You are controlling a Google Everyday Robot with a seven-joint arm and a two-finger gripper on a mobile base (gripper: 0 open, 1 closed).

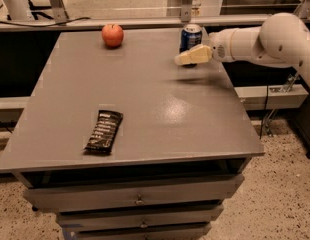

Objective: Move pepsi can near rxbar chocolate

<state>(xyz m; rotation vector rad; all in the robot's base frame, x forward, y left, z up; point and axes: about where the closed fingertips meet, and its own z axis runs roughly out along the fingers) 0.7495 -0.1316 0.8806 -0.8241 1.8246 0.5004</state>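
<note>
Camera view: hand (180, 59) at blue can (191, 35)

Lab with drawer bench (160, 109), speckled floor (280, 189), claw (180, 59) by pepsi can (191, 34).

A red apple (112, 35) sits at the far left of the grey table (160, 109), close to its far edge. Below the near edge, drawers (140, 200) with small knobs are stacked. The pincer (182, 59) hovers over the table's far right.
</note>
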